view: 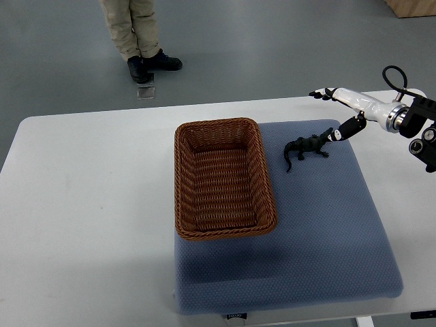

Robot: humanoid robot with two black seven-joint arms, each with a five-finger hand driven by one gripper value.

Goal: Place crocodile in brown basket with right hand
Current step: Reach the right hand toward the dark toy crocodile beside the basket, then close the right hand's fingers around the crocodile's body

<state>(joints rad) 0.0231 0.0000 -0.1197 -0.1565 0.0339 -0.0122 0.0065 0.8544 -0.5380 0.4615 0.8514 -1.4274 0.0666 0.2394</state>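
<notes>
Blue-grey mat (320, 231) covers the near right part of the white table (88, 204). On the mat's left portion stands a brown basket (182, 178), rectangular, woven, with nothing in it. The crocodile (308, 146) lies flat on the mat just to the right of the basket's far corner, apart from its rim. The right hand (351, 102) enters from the right edge, fingers (323, 92) spread wide and holding nothing. The long fingers point left, beyond the crocodile on its far side; the dark lower finger reaches down to the toy's right end, touching or just short of it. A person's legs (134, 30) stand on the floor beyond the table.
</notes>
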